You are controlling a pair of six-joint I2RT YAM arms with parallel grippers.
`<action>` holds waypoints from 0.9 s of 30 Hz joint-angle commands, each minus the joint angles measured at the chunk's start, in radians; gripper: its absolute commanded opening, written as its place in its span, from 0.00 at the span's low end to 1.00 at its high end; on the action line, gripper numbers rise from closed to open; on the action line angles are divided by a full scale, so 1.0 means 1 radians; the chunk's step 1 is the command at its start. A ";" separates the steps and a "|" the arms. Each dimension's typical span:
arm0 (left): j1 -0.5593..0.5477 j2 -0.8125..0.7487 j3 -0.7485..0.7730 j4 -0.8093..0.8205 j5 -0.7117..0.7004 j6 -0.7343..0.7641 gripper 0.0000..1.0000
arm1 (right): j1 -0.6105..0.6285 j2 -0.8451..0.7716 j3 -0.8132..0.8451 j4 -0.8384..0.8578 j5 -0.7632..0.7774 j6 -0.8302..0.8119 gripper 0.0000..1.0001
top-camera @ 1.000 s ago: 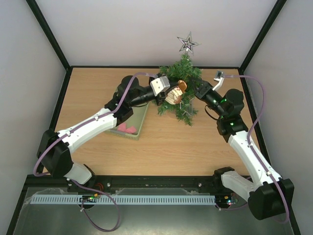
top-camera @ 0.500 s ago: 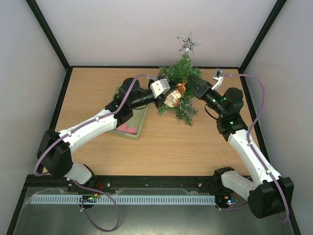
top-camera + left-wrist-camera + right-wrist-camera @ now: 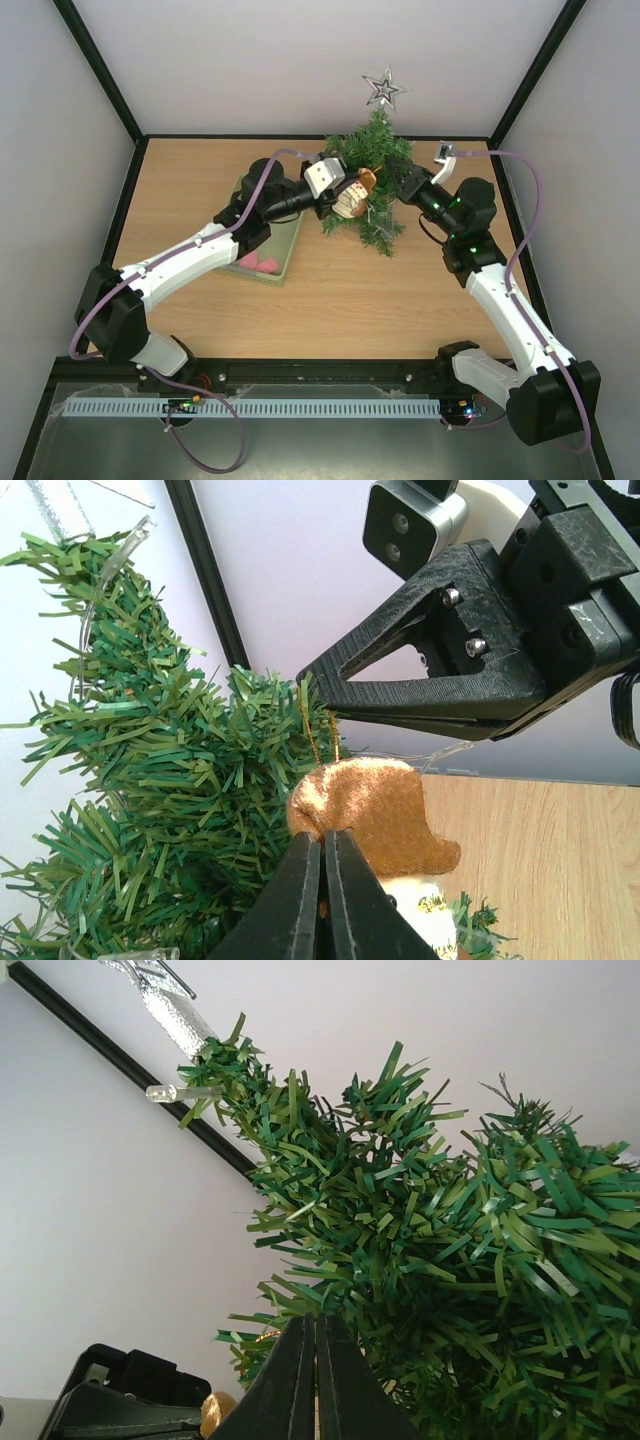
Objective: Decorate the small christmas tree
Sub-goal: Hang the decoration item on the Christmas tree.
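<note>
1. One wooden table [image 3: 330, 300] carries the whole scene; both arms reach to its far middle.
2. Upright at the far edge stands the small christmas tree [image 3: 372, 160], cone-shaped, with bushy, flat, paper-like needles, just beyond both grippers.
3. Left of it sits a pale green basket [image 3: 288, 250] holding pink pieces [image 3: 262, 264].
4. Clamped on a soft ornament [image 3: 370, 800] with a brown felt-like hat, the left gripper [image 3: 323, 845] holds it against the tree's near-left branches.
5. Opposite, the right gripper [image 3: 310, 673] has its fingers pressed together, its tip just beside the loop's top; any pinch cannot be told.
6. Topping the tree is a silver star [image 3: 384, 88].
7. Rising upright from the hat, the thin gold loop [image 3: 318, 735] probably must go over a branch tip.
</note>
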State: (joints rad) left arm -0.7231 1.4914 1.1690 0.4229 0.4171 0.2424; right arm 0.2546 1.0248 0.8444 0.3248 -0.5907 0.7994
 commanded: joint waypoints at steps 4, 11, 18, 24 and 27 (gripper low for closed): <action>0.013 0.003 -0.015 0.021 0.021 -0.023 0.03 | 0.000 0.014 0.039 -0.004 0.005 -0.045 0.02; 0.013 0.010 -0.025 0.020 0.049 -0.044 0.04 | -0.001 0.013 0.040 0.002 0.000 -0.060 0.02; 0.011 0.018 -0.026 0.041 0.056 -0.067 0.04 | -0.001 -0.004 0.041 -0.012 0.019 -0.057 0.02; 0.011 0.018 -0.016 0.045 0.044 -0.064 0.04 | 0.000 -0.061 0.046 -0.077 0.082 -0.050 0.10; 0.011 0.014 -0.012 0.043 0.050 -0.050 0.03 | 0.000 -0.090 0.045 -0.102 0.081 -0.026 0.17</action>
State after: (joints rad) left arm -0.7166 1.5028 1.1492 0.4236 0.4553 0.1802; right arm 0.2546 0.9867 0.8467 0.2600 -0.5354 0.7635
